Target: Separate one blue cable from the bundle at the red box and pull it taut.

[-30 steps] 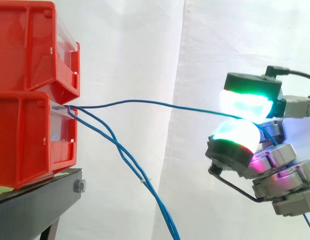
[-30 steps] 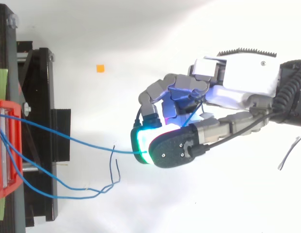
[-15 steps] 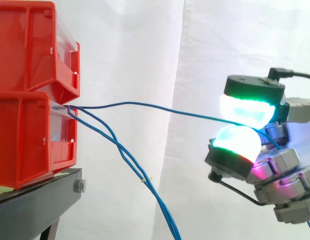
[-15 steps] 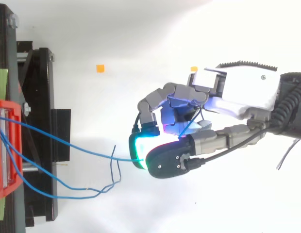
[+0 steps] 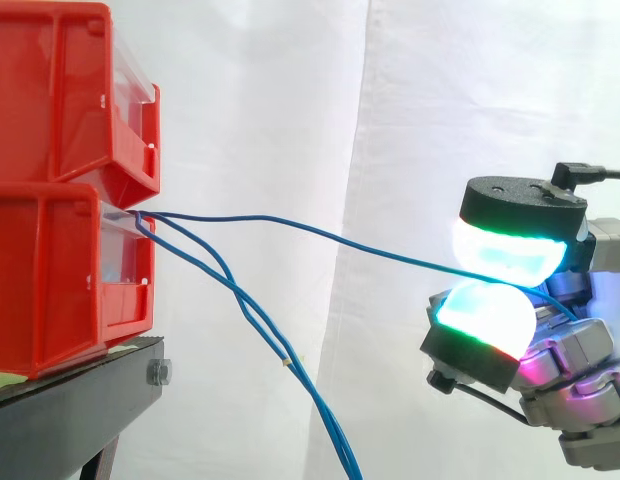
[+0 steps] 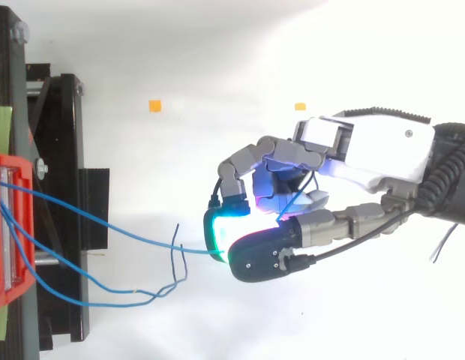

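The robot hand [image 5: 580, 370] pinches a single blue cable [image 5: 330, 241] between two green-glowing pads [image 5: 508, 250], thumb and one finger closed on it from above and below, the other fingers curled behind. The cable leaves the top front edge of the lower red bin [image 5: 50, 280] and runs in a nearly straight line across open air, sloping gently down to the hand at the side view's right edge, well apart from the bin. A short length of it shows again behind the pads, among the curled fingers.

Two more blue strands [image 5: 290, 365] leave the same edge of the bin, twist round each other and droop away below the held cable, clear of the hand, off the bottom of the side view.

From above, the hand [image 6: 367, 150] reaches in from the right, the cable [image 6: 120, 228] meeting its pads [image 6: 215, 229] out beyond the front edge of the black stand [image 6: 64, 187].

A second red bin [image 5: 50, 90] sits stacked on the first, before a white curtain [image 5: 290, 100].
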Tool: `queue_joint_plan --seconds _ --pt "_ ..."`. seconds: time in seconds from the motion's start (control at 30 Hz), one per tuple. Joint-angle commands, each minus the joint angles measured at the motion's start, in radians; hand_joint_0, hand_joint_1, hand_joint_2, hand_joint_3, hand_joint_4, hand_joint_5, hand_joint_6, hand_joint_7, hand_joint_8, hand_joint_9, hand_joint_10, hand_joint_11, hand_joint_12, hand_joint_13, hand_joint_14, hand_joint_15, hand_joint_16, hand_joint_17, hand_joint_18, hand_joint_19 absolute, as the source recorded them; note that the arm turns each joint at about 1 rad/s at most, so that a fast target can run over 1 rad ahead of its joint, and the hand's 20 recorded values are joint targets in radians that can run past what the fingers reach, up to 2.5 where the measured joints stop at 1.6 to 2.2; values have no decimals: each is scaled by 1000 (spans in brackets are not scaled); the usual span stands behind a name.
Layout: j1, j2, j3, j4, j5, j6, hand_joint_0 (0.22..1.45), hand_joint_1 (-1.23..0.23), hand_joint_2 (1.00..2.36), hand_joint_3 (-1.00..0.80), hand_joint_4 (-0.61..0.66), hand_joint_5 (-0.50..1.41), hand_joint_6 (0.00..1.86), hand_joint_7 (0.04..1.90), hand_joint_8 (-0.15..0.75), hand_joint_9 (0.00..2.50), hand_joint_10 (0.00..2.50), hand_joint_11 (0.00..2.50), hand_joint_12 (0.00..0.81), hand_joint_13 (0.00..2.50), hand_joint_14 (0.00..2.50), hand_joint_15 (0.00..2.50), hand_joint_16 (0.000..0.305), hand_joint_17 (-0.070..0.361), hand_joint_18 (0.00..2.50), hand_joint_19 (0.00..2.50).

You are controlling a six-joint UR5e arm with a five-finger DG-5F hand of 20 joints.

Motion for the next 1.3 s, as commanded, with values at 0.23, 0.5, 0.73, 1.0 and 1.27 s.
queue_joint_plan --seconds 0.23,0.5,0.73,1.0,1.27 --pt "0 0 -1 -2 1 -9 750 -738 1019 70 -130 -190 950 1480 318 300 2500 1607 395 687 2500 1678 36 81 1159 1825" --pt "0 0 -1 -2 1 -9 750 -738 1018 70 -130 -190 948 1491 319 298 2500 1602 399 685 2500 1716 37 83 1159 1820" --pt "0 0 1 -2 1 -9 749 -740 1018 70 -126 -190 947 1491 318 298 2500 1629 395 684 2500 1670 36 82 1160 1829" --pt "0 0 -1 -2 1 -9 750 -744 1018 65 -122 -189 947 1489 320 298 2500 1635 398 684 2500 1704 37 83 1160 1811" --pt "0 0 -1 -2 1 -9 748 -746 1018 65 -121 -189 947 1486 319 300 2500 1605 395 685 2500 1683 37 83 1163 1797"
